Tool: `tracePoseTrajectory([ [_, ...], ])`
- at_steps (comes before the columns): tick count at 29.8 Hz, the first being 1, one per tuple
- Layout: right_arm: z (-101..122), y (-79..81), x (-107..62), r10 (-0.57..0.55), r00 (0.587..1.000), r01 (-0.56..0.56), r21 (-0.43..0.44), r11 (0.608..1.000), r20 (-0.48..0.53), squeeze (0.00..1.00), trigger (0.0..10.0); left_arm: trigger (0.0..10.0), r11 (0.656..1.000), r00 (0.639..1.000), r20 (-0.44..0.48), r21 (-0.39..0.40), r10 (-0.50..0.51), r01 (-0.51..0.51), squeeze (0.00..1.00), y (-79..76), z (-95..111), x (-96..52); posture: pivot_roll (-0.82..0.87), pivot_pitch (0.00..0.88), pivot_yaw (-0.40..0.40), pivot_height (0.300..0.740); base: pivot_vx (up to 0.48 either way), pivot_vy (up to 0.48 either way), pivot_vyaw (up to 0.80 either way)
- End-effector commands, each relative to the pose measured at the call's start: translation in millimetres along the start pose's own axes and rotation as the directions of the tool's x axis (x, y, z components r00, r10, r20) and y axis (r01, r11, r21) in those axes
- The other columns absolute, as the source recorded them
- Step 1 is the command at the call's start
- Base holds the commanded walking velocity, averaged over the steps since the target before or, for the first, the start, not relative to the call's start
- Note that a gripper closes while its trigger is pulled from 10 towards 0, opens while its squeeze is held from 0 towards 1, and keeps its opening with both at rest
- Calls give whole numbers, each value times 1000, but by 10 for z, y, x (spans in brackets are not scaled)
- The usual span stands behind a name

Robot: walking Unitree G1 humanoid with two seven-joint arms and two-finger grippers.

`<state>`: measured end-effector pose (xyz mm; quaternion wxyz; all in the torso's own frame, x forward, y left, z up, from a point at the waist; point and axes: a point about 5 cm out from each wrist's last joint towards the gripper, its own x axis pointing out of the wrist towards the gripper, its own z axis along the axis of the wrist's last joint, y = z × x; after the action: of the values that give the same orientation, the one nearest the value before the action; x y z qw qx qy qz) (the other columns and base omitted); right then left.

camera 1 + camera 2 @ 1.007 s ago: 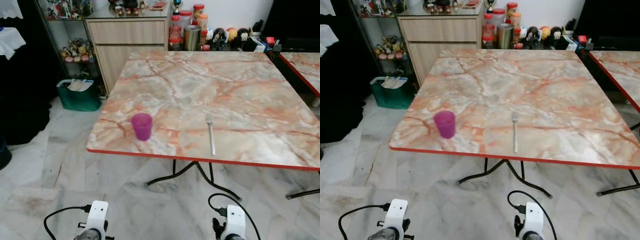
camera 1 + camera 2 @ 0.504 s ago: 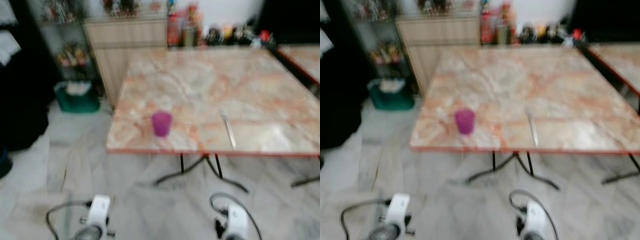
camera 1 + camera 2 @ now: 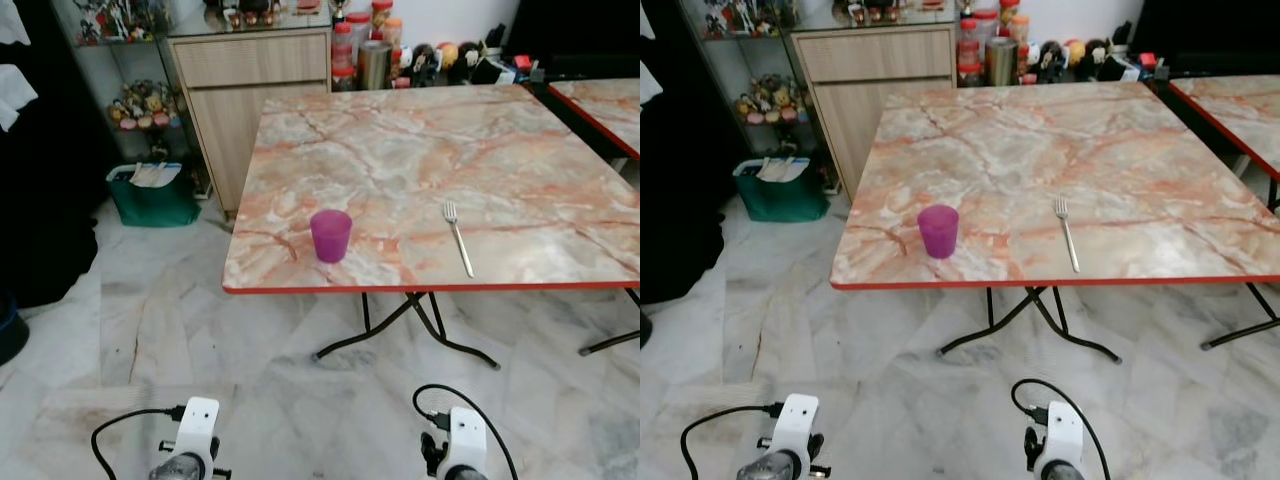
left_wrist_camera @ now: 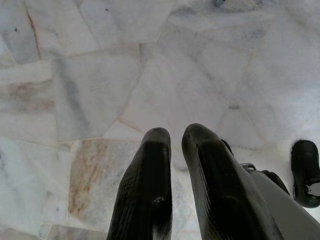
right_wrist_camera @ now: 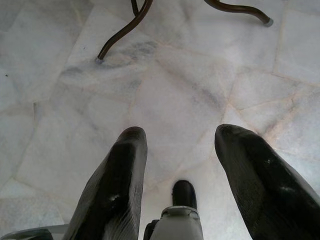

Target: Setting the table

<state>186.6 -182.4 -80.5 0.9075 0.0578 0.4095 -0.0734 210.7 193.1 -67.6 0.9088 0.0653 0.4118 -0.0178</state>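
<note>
Place setting in progress. A purple cup (image 3: 331, 235) stands upright near the front edge of the marble-patterned desk (image 3: 400, 160), towards its left corner. A fork (image 3: 458, 238) lies flat to the cup's right, well apart from it, tines pointing away from the robot and handle reaching almost to the red front rim. Nothing else of a setting lies on the desk; no plate, knife or spoon can be made out, so the task is judged partly done at most, with the space between cup and fork unfilled.

The robot stands back from the desk on the marble floor (image 3: 150, 330). The left gripper (image 4: 174, 145) hangs low over the floor tiles, its fingers nearly together with a thin gap between them and nothing held. The right gripper (image 5: 181, 150) hangs likewise above the floor near the desk's dark metal legs (image 5: 122, 37), fingers spread wide and empty.

Beyond the desk stand a wooden cabinet (image 3: 250, 80), jars (image 3: 360, 45) and a green bin (image 3: 155, 192). A second desk (image 3: 605, 110) adjoins on the right.
</note>
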Motion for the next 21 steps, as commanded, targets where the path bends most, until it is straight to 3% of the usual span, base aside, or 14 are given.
tracePoseTrajectory([
  [1,55,25,12,5,1000,-5,-3,1000,20,0,10000,10000,1000,1000,-6,13,10,-10,0,36,-23,-8,-2,0,45,736,0,0,0],
  [18,33,-1,5,3,1000,-2,-58,998,14,0,10000,10000,1000,1000,-19,26,3,-2,0,4,-59,-12,-5,0,37,736,0,0,0],
  [21,34,-9,5,3,1000,-2,-64,998,14,0,10000,10000,1000,1000,-23,30,4,-3,0,0,-69,-14,-4,0,32,736,259,0,0],
])
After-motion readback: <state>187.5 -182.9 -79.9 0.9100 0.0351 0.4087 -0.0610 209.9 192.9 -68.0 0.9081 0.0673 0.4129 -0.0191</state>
